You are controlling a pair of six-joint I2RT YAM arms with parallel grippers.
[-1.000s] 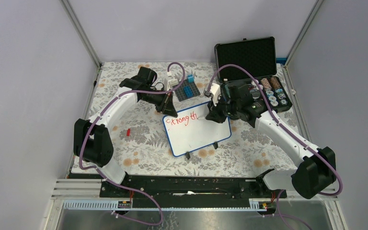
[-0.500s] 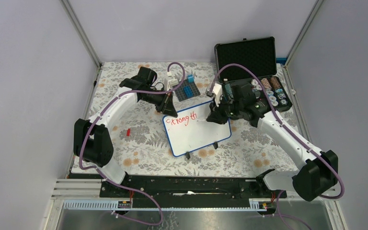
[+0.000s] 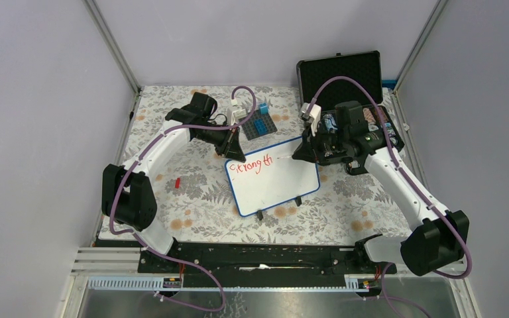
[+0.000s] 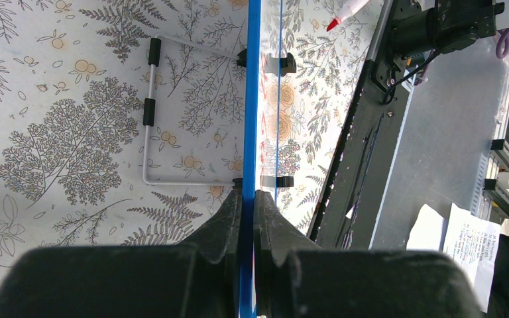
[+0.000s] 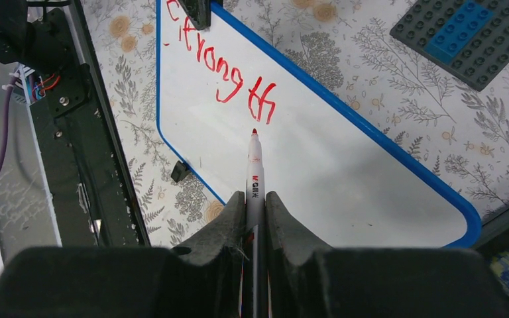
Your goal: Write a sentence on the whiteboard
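Note:
The whiteboard (image 3: 280, 187) stands tilted on its feet at mid-table, white with a blue rim, with red writing (image 3: 252, 163) along its top. My left gripper (image 3: 233, 154) is shut on the board's top left rim; in the left wrist view the blue rim (image 4: 252, 99) runs edge-on between the jaws of that gripper (image 4: 247, 197). My right gripper (image 3: 303, 154) is shut on a red marker (image 5: 254, 169). The marker's tip points at the whiteboard (image 5: 351, 172) just below the last red letter (image 5: 263, 99); whether it touches I cannot tell.
An open black foam-lined case (image 3: 340, 73) stands at the back right, with small round items (image 3: 379, 126) in its tray. A grey baseplate with blue bricks (image 3: 258, 124) lies behind the board. A small red piece (image 3: 178, 182) lies left. The board's wire stand (image 4: 147, 119) rests on the floral cloth.
My right gripper has swung to the right and a little back with the marker, and its wrist has turned. The left arm and the whiteboard have not moved.

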